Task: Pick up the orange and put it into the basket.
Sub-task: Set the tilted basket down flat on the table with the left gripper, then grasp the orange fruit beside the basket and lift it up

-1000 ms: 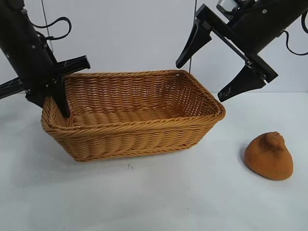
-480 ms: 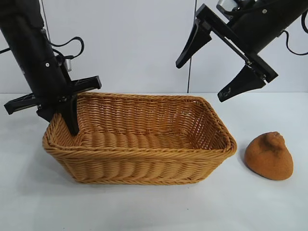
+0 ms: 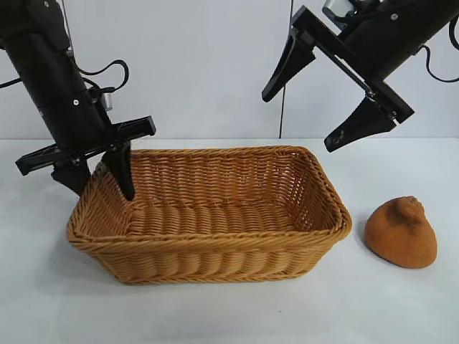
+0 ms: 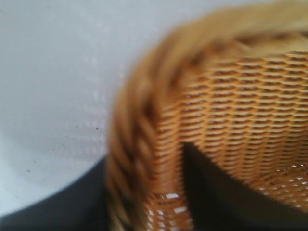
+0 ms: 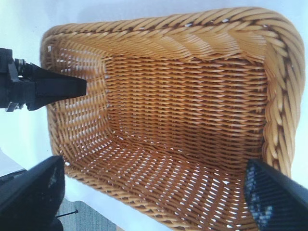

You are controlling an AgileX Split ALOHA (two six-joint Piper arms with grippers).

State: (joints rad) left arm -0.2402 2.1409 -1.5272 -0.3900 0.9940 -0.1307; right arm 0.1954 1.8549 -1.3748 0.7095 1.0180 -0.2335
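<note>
The tan wicker basket [image 3: 215, 244] sits flat on the white table, left of centre. My left gripper [image 3: 100, 188] straddles its back-left corner, one finger [image 3: 123, 172] inside and one outside, opening to let go of the braided rim [image 4: 139, 120]. The left gripper [image 4: 144, 159] shows blurred in its own wrist view. The orange [image 3: 401, 233], dull orange-brown with a knobby top, lies on the table right of the basket, apart from it. My right gripper [image 3: 298, 122] hangs wide open and empty above the basket's back-right corner. Its wrist view looks into the empty basket [image 5: 192, 29] between its jaws [image 5: 154, 173].
A white wall stands close behind the table. Bare white tabletop [image 3: 229, 315] lies in front of the basket and around the orange. The left arm's finger [image 5: 57, 89] shows inside the basket's far end in the right wrist view.
The left gripper has brought the basket down from a tilt, swung it nearer and to the right, and it now lies flat. The right arm and the orange have not moved.
</note>
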